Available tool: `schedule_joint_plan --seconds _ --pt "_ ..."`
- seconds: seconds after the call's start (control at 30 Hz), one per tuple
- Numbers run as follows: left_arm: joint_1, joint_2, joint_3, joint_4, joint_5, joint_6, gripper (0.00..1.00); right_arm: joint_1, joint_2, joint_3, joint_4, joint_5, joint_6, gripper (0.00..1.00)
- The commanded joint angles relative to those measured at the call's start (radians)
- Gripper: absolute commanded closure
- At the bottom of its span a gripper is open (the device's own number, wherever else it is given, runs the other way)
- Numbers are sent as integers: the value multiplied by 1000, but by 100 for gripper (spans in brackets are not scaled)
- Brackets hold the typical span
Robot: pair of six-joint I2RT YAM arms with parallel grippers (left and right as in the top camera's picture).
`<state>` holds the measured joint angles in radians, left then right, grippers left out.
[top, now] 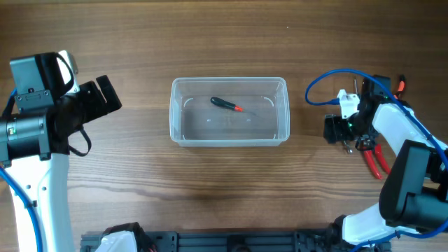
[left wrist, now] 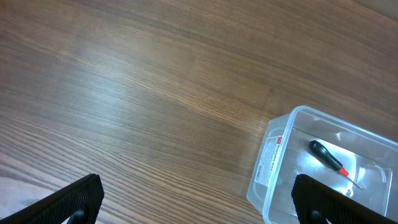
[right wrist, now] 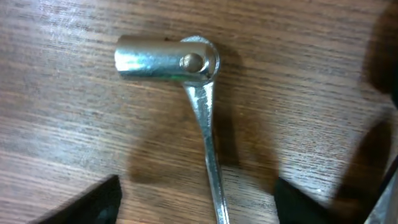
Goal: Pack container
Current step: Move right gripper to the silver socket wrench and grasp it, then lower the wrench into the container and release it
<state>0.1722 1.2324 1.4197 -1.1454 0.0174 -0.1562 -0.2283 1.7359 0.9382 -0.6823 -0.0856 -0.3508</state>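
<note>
Closest in, the right gripper was poised over a bright steel wrench with a swivelling cylindrical socket head. The wrench lay flat on the brown wood-grain surface, well to the right of the clear, colourless rectangular plastic container. The fingers were spread on either side of the thin shaft, with nothing gripped. A slip was judged likely, since the shaft looked narrow and smooth and the heavier head could swing the tool once lifted. Red-handled pliers, lying just beyond on the side away from the container, could be nudged. The container sat mid-surface between the arms, with a black-handled screwdriver with a red collar inside. A wrench released badly could catch the rim. Farthest off, left of the container, the left gripper stood open and empty.
</note>
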Motion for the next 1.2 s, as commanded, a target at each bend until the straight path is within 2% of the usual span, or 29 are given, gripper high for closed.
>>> schedule_joint_plan --seconds 0.0,0.1,0.3,0.37,0.4,0.63,0.73,0.83,0.97,1.07,1.17 --pt "6 -2 6 -1 16 -9 0 0 43 -15 -14 -19 -15 46" --pt "6 -2 6 -1 16 -9 0 0 43 -15 -18 -19 -15 63" --pt "6 -2 6 -1 16 -9 0 0 43 -15 -31 -14 -16 76" --pt "6 -2 6 -1 16 -9 0 0 43 -15 -32 2 -16 90" --pt "6 -2 6 -1 16 -9 0 0 43 -15 -32 6 -15 93" --pt "6 -2 6 0 16 -9 0 0 43 -14 -21 7 -14 96" --pt "6 -2 6 0 16 -9 0 0 41 18 -18 7 39 96" --pt "6 -2 6 0 16 -9 0 2 17 157 -105 2 93 96" --pt "6 -2 6 0 16 -9 0 43 -75 390 -247 -9 91 96" --pt "6 -2 6 0 16 -9 0 181 -181 550 -328 -53 23 96" --pt "6 -2 6 0 16 -9 0 447 -226 582 -366 -56 -108 96"
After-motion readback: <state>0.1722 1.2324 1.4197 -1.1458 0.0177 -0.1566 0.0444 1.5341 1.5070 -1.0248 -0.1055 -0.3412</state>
